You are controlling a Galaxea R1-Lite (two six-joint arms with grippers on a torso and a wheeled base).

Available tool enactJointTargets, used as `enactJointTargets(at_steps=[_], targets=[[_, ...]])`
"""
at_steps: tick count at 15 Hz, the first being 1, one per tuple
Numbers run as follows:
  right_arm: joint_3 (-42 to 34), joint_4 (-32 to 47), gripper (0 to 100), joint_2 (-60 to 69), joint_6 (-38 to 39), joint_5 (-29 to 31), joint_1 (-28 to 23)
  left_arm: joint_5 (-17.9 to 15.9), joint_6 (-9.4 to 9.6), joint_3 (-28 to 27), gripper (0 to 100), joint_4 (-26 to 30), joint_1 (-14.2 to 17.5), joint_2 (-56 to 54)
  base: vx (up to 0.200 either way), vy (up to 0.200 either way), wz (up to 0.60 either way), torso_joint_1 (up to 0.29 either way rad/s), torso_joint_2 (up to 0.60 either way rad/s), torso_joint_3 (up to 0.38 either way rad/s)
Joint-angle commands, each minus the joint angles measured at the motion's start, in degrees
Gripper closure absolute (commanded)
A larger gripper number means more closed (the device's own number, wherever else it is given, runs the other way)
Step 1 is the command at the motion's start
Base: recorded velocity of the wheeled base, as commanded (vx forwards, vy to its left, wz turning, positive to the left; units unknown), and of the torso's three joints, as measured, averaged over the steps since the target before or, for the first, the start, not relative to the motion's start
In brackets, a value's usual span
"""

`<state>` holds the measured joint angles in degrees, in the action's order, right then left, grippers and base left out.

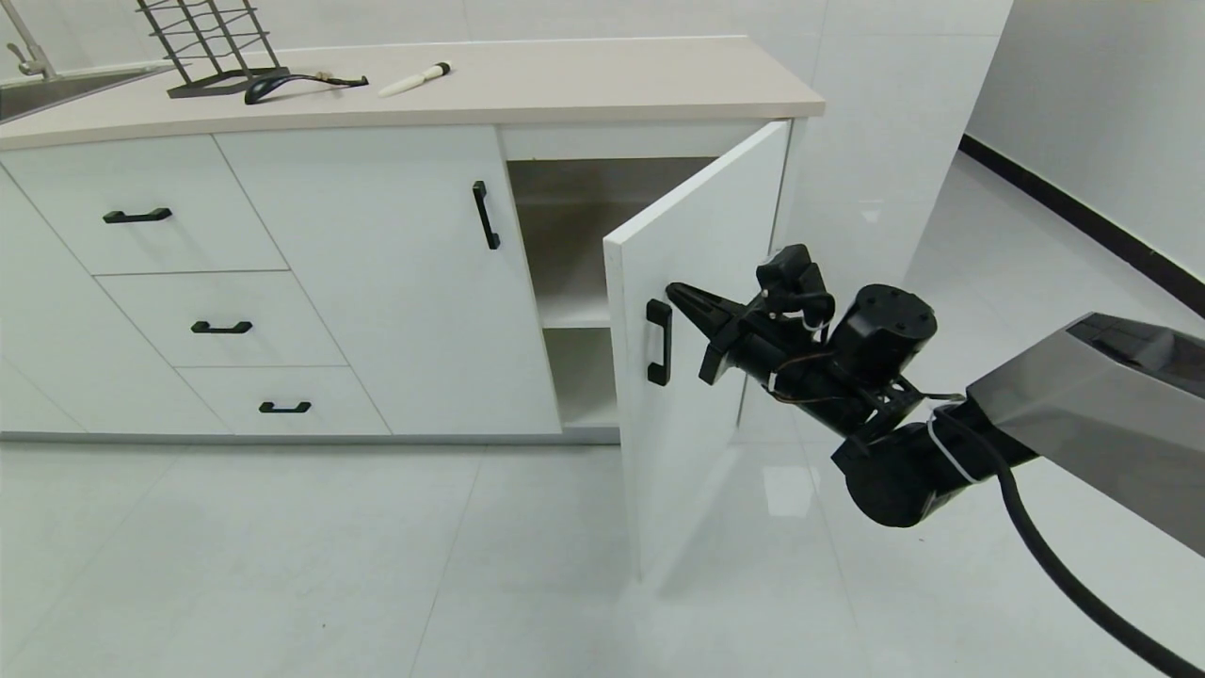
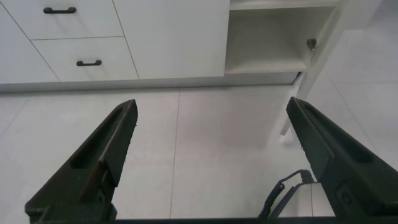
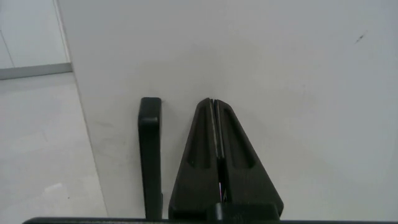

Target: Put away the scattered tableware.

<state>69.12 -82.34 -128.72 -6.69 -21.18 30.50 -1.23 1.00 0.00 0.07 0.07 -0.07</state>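
**A:** Where is the left hand [image 2: 211, 106]?

**B:** Low over the floor in front of the cabinet. Its fingers are wide apart and hold nothing.

**A:** And the tableware?

**B:** It's all on the counter [image 1: 584, 85], at about eleven o'clock from the robot. A black wire rack [image 1: 212, 47] comes first, with a black utensil [image 1: 301, 85] just beside its base. A white-handled utensil [image 1: 414, 80] lies at the black one's three o'clock. Neither utensil is put away yet.

**A:** So which step is this?

**B:** Closing the cabinet, I'd say. The cabinet door [image 1: 701, 235] stands about half open at one o'clock, with a shelf [image 1: 576, 314] showing inside. The right hand [image 1: 680, 294] has its fingers pressed together on nothing. Its tip is at three o'clock of the door handle [image 1: 659, 342], just beside the bar and not behind it. I can't tell whether it touches the door's face.

**A:** How should it do this well?

**B:** A push from there would probably swing the door shut. It would be best to keep the joined fingers beside the bar, against the door's face. Then push along the door's arc rather than straight ahead, so the fingers don't slip off. Push the door until it is shut.
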Motion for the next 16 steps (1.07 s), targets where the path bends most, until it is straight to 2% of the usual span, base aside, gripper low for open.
enactJointTargets(at_steps=[1,10,14,16], targets=[[1.6,0.0,100,-1.8,-0.1,0.0,0.5,0.0,-0.03,0.0,0,0.0,0.0,0.1,0.000,0.000,0.00,0.000,0.00,0.000],[11.1,-0.6,100,-8.8,-0.1,0.0,3.3,0.0,0.06,0.0,0,0.0,0.0,0.1,0.000,0.000,0.00,0.000,0.00,0.000],[19.5,-0.6,100,-13.2,-0.2,0.0,4.0,0.0,0.06,0.0,0,0.0,0.0,0.1,0.000,0.000,0.00,0.000,0.00,0.000],[20.8,-0.5,100,-14.4,-0.2,0.0,3.5,0.0,0.06,0.0,0,0.0,0.0,0.1,0.000,0.000,0.00,0.000,0.00,0.000]])
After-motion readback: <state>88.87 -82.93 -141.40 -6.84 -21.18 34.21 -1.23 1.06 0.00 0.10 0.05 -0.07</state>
